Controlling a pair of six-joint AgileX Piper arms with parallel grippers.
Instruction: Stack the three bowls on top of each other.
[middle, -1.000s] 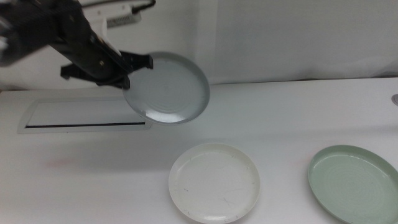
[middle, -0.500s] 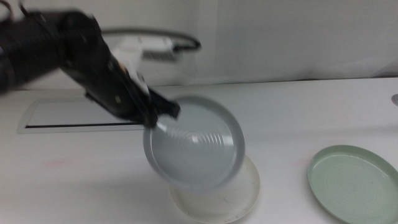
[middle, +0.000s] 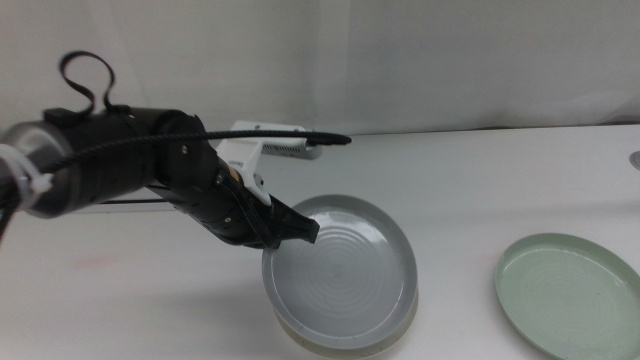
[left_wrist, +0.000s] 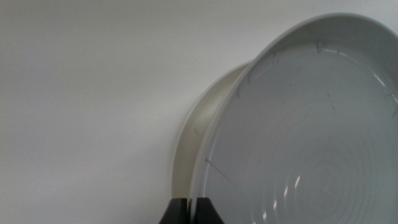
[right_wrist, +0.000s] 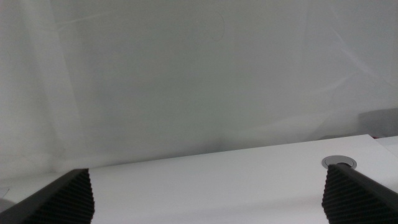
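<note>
Grey-blue bowl (middle: 340, 270) pinched at its rim by the left gripper (middle: 288, 228), lying over the white bowl (middle: 345, 345).
Left jaws are pressed onto the rim, seen clearly in the left wrist view; only an edge of the white bowl shows beneath; pale green bowl (middle: 570, 294) sits well apart on the table (middle: 480, 170); right gripper (right_wrist: 205, 186) waits with jaws spread, holding nothing.

No legible text or markings.
</note>
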